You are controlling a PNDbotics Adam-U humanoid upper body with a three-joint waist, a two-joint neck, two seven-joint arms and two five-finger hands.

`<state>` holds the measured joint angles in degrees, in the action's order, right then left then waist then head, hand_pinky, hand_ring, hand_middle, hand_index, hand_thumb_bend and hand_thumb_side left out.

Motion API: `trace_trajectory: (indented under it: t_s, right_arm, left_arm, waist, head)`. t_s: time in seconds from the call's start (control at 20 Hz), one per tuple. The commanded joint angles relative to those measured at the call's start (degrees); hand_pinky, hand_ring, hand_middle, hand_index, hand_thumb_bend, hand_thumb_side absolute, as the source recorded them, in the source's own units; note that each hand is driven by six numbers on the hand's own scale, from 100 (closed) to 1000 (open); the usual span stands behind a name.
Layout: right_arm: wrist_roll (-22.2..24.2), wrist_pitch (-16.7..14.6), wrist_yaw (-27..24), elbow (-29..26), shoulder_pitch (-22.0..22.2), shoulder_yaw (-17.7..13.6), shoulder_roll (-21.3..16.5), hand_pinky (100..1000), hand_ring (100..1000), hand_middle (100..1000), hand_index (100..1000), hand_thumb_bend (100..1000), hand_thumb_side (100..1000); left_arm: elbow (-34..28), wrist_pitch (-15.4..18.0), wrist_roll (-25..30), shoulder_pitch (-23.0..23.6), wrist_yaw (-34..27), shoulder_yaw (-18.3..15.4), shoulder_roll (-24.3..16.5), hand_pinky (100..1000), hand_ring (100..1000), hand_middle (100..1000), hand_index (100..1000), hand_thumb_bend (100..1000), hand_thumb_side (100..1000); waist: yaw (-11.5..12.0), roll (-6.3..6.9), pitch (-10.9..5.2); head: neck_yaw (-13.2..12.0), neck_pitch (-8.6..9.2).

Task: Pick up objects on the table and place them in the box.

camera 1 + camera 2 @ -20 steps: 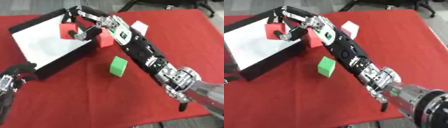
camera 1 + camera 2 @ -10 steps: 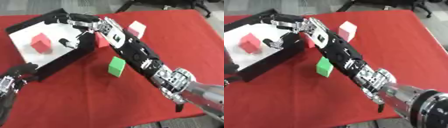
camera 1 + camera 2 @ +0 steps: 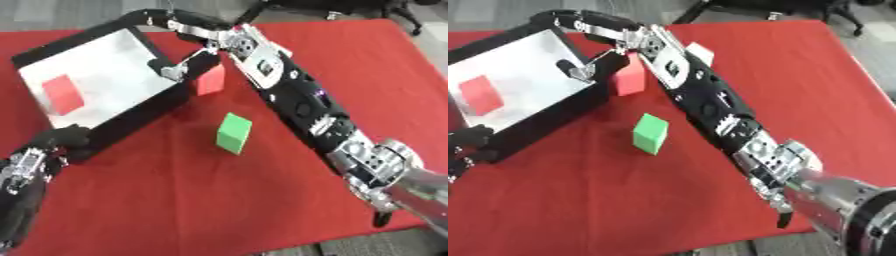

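Observation:
The black box (image 3: 138,120) with a white floor stands at the upper left. One red cube (image 3: 63,94) lies on its floor near the left side. My right hand (image 3: 203,31) hangs open over the box's right wall, fingers spread, holding nothing. A second red block (image 3: 210,80) stands on the red cloth just outside that wall, below the hand. Nearer the front sits a green cube (image 3: 234,132). A white block (image 3: 700,51) shows behind my right forearm. Fingers relaxed, my left hand (image 3: 39,157) rests open at the lower left by the box's near corner.
The red cloth (image 3: 175,200) covers the whole table. My long right arm (image 3: 306,105) crosses it diagonally from the lower right to the box. Grey floor and dark chair legs lie beyond the far edge.
A second ago my right hand held the red cube above the box. It has let go, the cube now lies on the box floor, and the open hand has drawn back toward the right wall.

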<state>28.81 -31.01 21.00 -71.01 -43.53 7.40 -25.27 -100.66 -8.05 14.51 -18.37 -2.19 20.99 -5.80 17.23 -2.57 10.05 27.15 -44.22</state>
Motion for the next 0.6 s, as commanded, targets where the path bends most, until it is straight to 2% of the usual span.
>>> trace_trajectory:
  t_s: [0.05,0.1,0.15,0.3,0.5,0.55,0.6]
  right_arm:
    - [1.84,1.90,1.63,2.47,1.56,-2.91,-5.27,1000,1000,982,1000,100,650]
    - [2.78,2.03,2.27,3.99,1.96,-3.28,-6.13,1000,1000,985,1000,100,728]
    - [3.69,1.73,2.70,5.46,2.02,-3.61,-6.52,1000,1000,985,1000,100,728]
    - [6.36,0.04,4.30,9.08,2.08,-4.54,-6.92,1000,1000,991,1000,100,805]
    - [7.35,-1.47,6.33,11.71,2.12,-5.76,-6.91,1000,1000,992,1000,100,795]
    - [7.08,-1.70,6.65,12.13,2.09,-5.89,-6.81,1000,1000,992,1000,100,778]
    - [6.59,-1.86,6.93,12.41,1.99,-6.07,-6.69,1000,1000,992,1000,100,714]
  left_arm:
    - [-0.81,0.14,-0.49,-0.07,0.22,-0.82,-0.86,815,1000,756,681,100,881]
    - [-0.86,0.15,-0.49,-0.05,0.23,-0.83,-0.84,815,1000,757,681,100,880]
    - [-0.89,0.13,-0.49,-0.04,0.23,-0.84,-0.83,815,1000,757,681,100,880]
    - [-0.92,0.08,-0.47,0.07,0.26,-0.87,-0.87,815,1000,757,681,100,882]
    - [-0.99,0.09,-0.43,0.18,0.25,-0.88,-0.94,815,1000,757,681,100,883]
    - [-1.02,0.09,-0.41,0.19,0.24,-0.87,-0.96,815,1000,757,681,100,883]
    - [-1.05,0.09,-0.37,0.20,0.24,-0.86,-0.98,815,1000,758,681,100,883]
  waist:
    - [-0.53,0.12,-2.00]
    - [-0.58,0.27,-1.99]
    - [-0.63,0.35,-1.99]
    - [-0.86,0.48,-1.96]
    - [-1.06,0.55,-1.92]
    - [-1.08,0.57,-1.90]
    - [-1.10,0.61,-1.87]
  head:
    - [-1.79,0.10]
    - [-1.88,0.10]
    - [-1.91,0.10]
    - [-1.84,0.10]
    - [-1.76,0.10]
    - [-1.72,0.10]
    - [-1.63,0.10]
